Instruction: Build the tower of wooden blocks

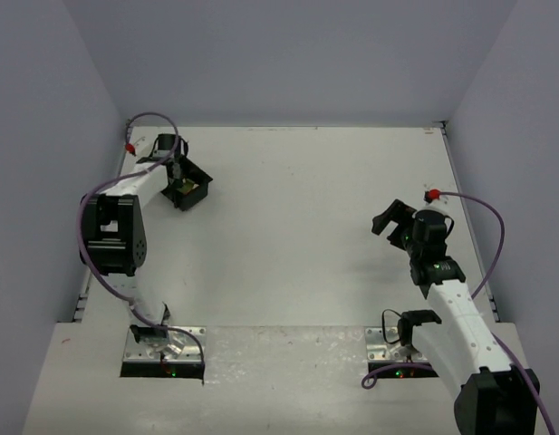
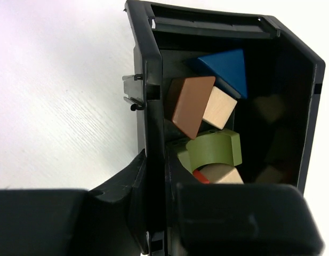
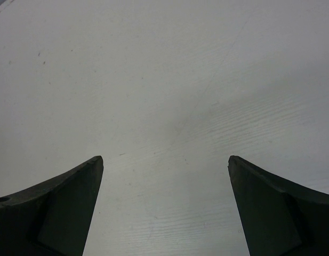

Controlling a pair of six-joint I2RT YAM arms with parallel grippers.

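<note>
Left jaws clamped on the wall of the black tray point(image 2: 145, 80), wooden blocks point(image 2: 215, 152) just inside; right jaws gape, well apart.

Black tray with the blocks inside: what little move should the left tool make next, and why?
Probably lift the black tray and tip it, so the blocks slide out onto the table. The left tool pinches the tray's side wall, and the blocks lie jumbled inside it, where nothing can be stacked.
</note>
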